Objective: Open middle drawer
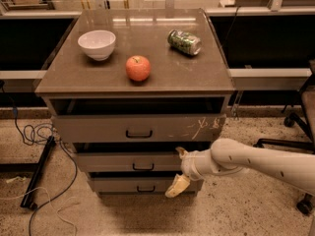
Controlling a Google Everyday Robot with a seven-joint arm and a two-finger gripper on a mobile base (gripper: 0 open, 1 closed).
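Observation:
The middle drawer (118, 162) is the plain grey-brown front, second of three, with a small dark bar handle (143, 167) at its centre. My gripper (179, 169) is in front of the drawer's right part, just right of the handle. Its two fingers are spread apart one above the other, the upper tip (180, 152) at the drawer's top edge and the lower tip (176, 186) over the bottom drawer (123, 185). It holds nothing. My white arm (261, 163) reaches in from the right.
The top drawer (98, 128), with white scratch marks at its right, stands slightly out. On the cabinet top (162, 73) are a white bowl (97, 44), a red apple (138, 68) and a green can (184, 42) on its side. Cables (34, 132) lie at the left, a chair base (295, 132) at the right.

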